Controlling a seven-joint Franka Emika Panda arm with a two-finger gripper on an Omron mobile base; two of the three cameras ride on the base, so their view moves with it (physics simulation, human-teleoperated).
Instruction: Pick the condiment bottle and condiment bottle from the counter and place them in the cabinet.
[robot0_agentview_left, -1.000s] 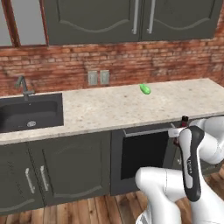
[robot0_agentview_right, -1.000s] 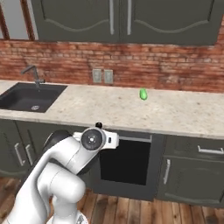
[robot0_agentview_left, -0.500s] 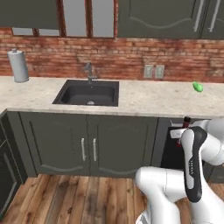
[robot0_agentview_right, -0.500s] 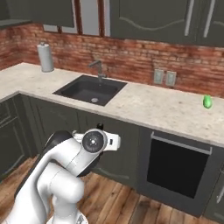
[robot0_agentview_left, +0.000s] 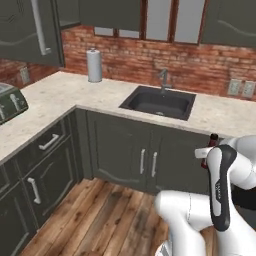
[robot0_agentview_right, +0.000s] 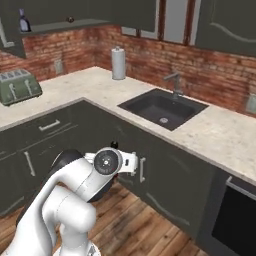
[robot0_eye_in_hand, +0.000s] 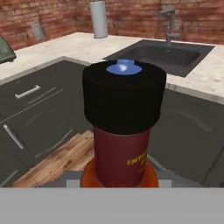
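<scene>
A dark red condiment bottle (robot0_eye_in_hand: 120, 144) with a black cap stands upright in my gripper (robot0_eye_in_hand: 119, 177), which is shut on its lower body. From the left base view the bottle (robot0_agentview_left: 212, 141) pokes up beside my gripper (robot0_agentview_left: 204, 152), low in front of the lower cabinet doors. In the right base view only its black cap (robot0_agentview_right: 114, 145) shows above my gripper (robot0_agentview_right: 126, 163). The cabinet (robot0_agentview_right: 65, 22) hangs open at the upper left over the corner counter, and a small bottle (robot0_agentview_right: 22, 22) stands on its shelf. The cabinet door (robot0_agentview_left: 31, 30) is swung open.
A paper towel roll (robot0_agentview_left: 94, 65) stands in the counter corner. A dark sink (robot0_agentview_left: 158, 102) with a faucet (robot0_agentview_left: 164, 78) lies to its right. A green toaster (robot0_agentview_right: 19, 86) sits on the left counter. Lower cabinets and wood floor (robot0_agentview_left: 100, 215) lie ahead.
The base has swung left, so the views have shifted from the oven and plain counter to the sink and corner cabinet. The bottle stays in my shut gripper.
</scene>
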